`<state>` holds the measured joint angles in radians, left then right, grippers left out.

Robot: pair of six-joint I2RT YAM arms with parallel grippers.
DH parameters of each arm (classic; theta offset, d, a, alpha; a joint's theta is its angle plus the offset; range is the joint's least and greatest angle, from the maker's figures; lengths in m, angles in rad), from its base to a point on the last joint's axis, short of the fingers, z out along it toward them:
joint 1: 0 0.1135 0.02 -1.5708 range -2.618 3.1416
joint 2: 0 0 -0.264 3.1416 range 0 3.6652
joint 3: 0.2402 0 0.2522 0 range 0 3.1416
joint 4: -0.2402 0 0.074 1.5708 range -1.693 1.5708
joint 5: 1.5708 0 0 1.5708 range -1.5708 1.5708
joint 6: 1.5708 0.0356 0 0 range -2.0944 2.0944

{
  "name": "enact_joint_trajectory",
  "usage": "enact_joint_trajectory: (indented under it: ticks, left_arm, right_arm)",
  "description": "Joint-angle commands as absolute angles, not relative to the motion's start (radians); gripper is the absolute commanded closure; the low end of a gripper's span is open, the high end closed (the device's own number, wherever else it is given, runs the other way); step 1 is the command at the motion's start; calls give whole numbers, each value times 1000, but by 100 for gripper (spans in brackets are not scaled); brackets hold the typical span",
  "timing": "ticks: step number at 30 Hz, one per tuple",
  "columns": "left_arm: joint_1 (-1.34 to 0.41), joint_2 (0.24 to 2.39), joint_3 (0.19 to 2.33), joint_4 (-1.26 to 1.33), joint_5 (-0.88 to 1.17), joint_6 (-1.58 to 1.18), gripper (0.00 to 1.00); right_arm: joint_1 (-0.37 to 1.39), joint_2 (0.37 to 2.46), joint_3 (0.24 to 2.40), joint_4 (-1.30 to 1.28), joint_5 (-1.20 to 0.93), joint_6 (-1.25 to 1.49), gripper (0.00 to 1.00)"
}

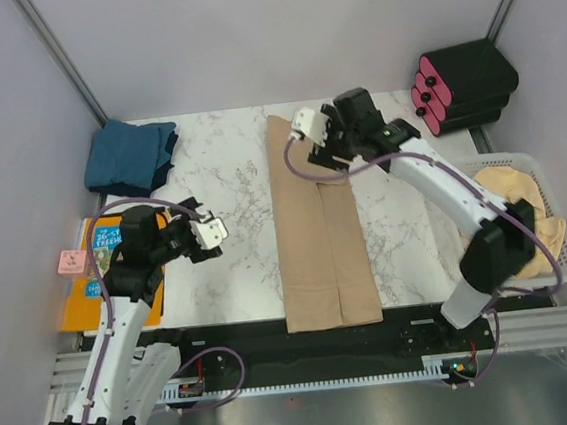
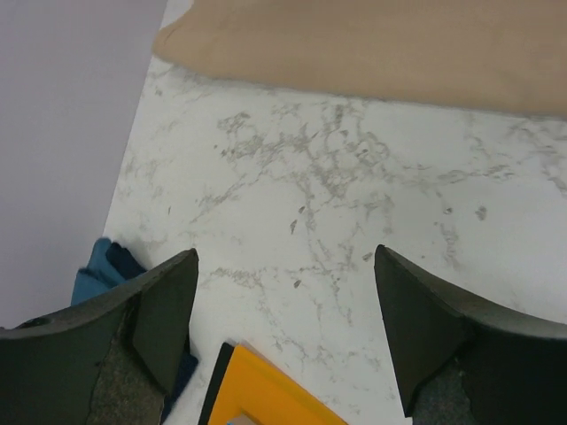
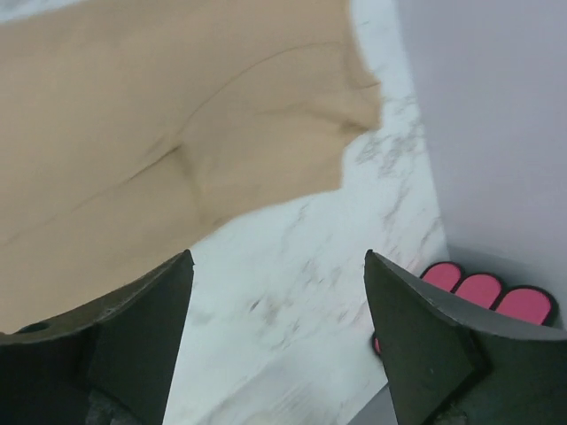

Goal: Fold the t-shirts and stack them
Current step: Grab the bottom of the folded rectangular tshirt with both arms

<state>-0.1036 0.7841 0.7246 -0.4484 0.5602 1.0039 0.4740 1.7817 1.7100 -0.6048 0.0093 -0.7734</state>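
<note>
Tan t-shirt (image 1: 321, 239), folded into a long strip, lies down the middle of your marble table (image 1: 230, 177) in the top view. The teal t-shirt (image 1: 133, 157) sits folded at the far left corner, and pale beige t-shirts (image 1: 512, 190) lie in the white basket (image 1: 504, 159). Your left wrist view shows the left gripper (image 2: 285, 257) spread wide over bare marble, holding nothing. Your right wrist view shows the right gripper (image 3: 276, 258) equally wide and empty, beside a corner of the tan t-shirt.

Parted pincer (image 3: 276, 261) over tan t-shirt (image 3: 159, 133) edge
</note>
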Motion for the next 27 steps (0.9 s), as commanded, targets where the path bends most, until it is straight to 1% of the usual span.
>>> enact_joint_trajectory:
  ticks: [1, 2, 3, 5, 6, 8, 9, 12, 13, 16, 19, 21, 22, 23, 25, 27]
  left_arm:
    - [-178, 671, 674, -623, 717, 1242, 10]
    - [-182, 622, 649, -679, 748, 1282, 8]
    - [-184, 598, 632, -701, 782, 1375, 5]
    - [-187, 546, 573, -748, 874, 1464, 3]
    - [-187, 494, 555, -820, 899, 1585, 2]
    - [-187, 447, 505, -883, 968, 1679, 0]
    - [-187, 396, 485, -908, 980, 1774, 0]
    - [-189, 322, 401, -971, 1035, 1938, 0]
    - [-189, 281, 379, -974, 1075, 1962, 0]
    - [-189, 247, 305, -982, 1150, 2092, 0]
    - [-189, 274, 262, -1028, 1222, 2267, 0]
    - [-190, 346, 249, -1067, 1236, 2400, 0]
    - [-196, 379, 247, -1077, 1236, 2439, 0]
    - [-198, 459, 245, -1089, 1233, 2515, 0]
    - [-209, 552, 239, -1092, 1220, 2606, 1]
    - [-242, 681, 250, -1069, 1226, 2646, 2]
  right_arm:
    - [508, 1501, 1341, -799, -139, -914, 13]
    - [524, 1447, 1216, -805, -146, -913, 13]
    - [532, 1339, 1157, -813, -153, -911, 9]
    - [561, 1235, 1004, -828, -156, -898, 8]
    - [569, 1141, 962, -833, -153, -893, 8]
    - [580, 1051, 849, -834, -152, -887, 9]
    - [587, 970, 815, -831, -132, -887, 9]
    - [609, 856, 704, -842, -94, -920, 9]
    - [611, 835, 684, -851, -94, -937, 9]
    - [617, 766, 614, -853, -97, -1014, 9]
    - [618, 727, 562, -825, -106, -1113, 9]
    - [618, 704, 520, -828, -130, -1175, 9]
    - [618, 693, 506, -831, -159, -1248, 9]
    - [618, 684, 471, -825, -170, -1274, 10]
    - [618, 663, 431, -777, -181, -1331, 10]
    - [618, 670, 378, -740, -183, -1353, 10]
